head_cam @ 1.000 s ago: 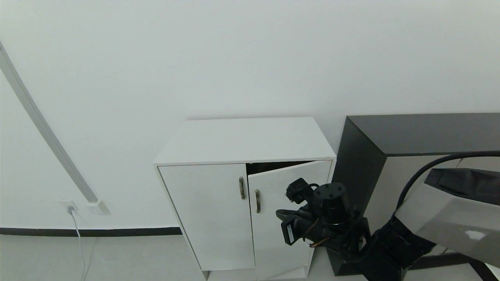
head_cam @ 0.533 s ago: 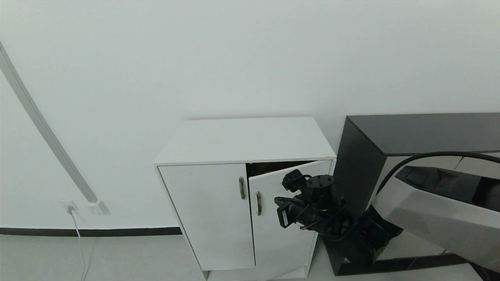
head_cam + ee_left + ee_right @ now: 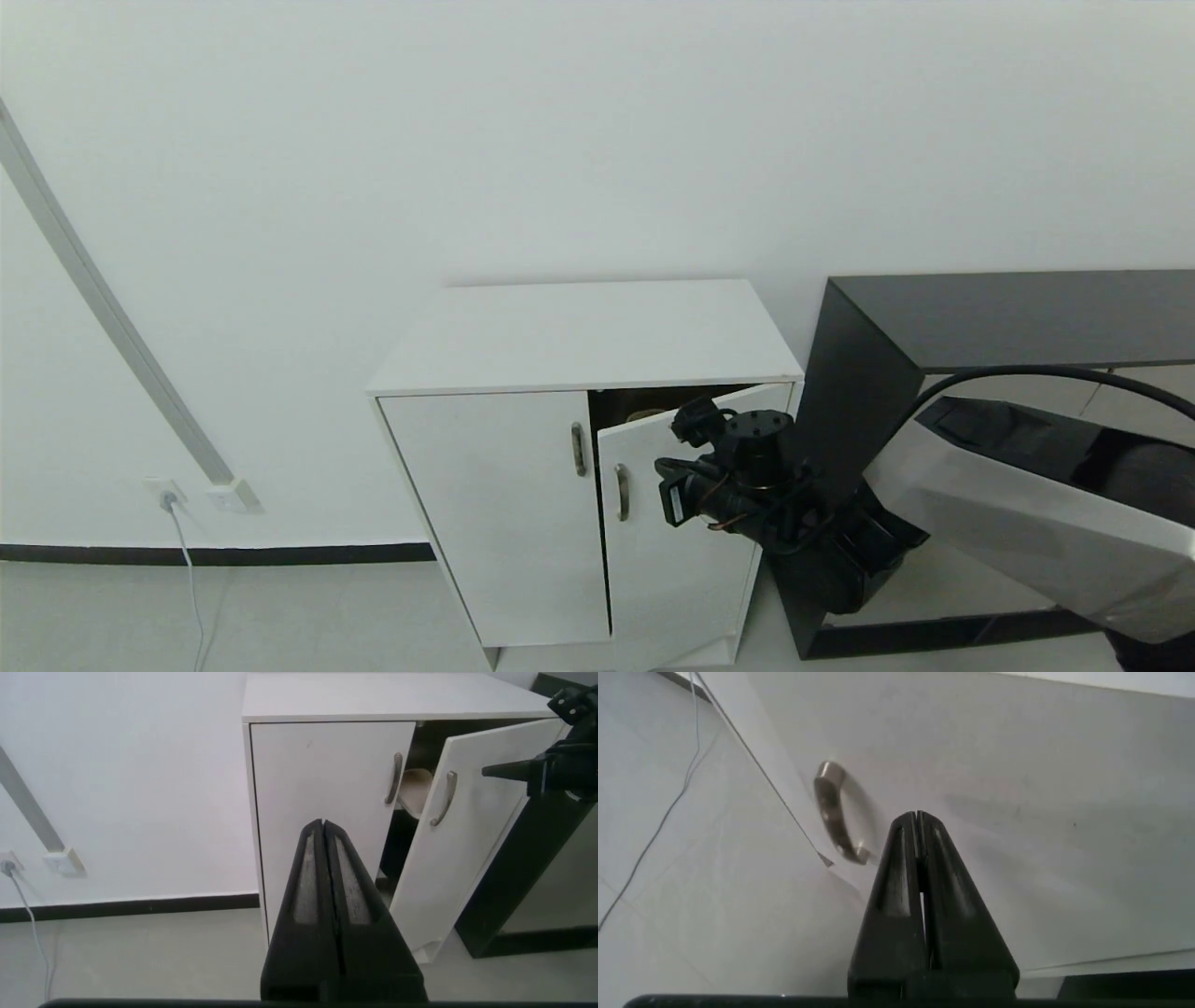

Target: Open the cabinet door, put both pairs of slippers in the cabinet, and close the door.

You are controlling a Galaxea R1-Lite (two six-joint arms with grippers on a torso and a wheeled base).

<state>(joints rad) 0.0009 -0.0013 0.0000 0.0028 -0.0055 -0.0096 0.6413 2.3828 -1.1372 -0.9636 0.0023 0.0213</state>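
A plain white wall (image 3: 597, 140) filled the upper half of the head view, with a grey trunking strip (image 3: 103, 299) running diagonally down the left side to a wall socket (image 3: 166, 495) and its hanging cable (image 3: 191, 579). At the right edge stood a black sideboard (image 3: 980, 317) with a glossy front.

The white cabinet (image 3: 588, 336) stood at lower centre, just beside the sideboard, its long axis upright and its front facing the camera. Its left door (image 3: 495, 513) lay flush and shut. The right door (image 3: 681, 560), hinged on the right, hung ajar, its handle edge swung out toward the camera and leaving a dark wedge at the top. A pale tan object (image 3: 416, 784) showed inside the gap; whether it was a slipper could not be told.

The right gripper (image 3: 918, 821) sat in front of the ajar door, right of centre, fingers clenched together on nothing and pointing at the door face beside the right handle (image 3: 839, 812); contact with the door could not be told. The left gripper (image 3: 322, 826) hung well apart from the cabinet, likewise pressed closed and empty, pointing at the left door.

Both bar handles, the left handle (image 3: 578, 449) and the right one, stood vertical near the doors' meeting edges.
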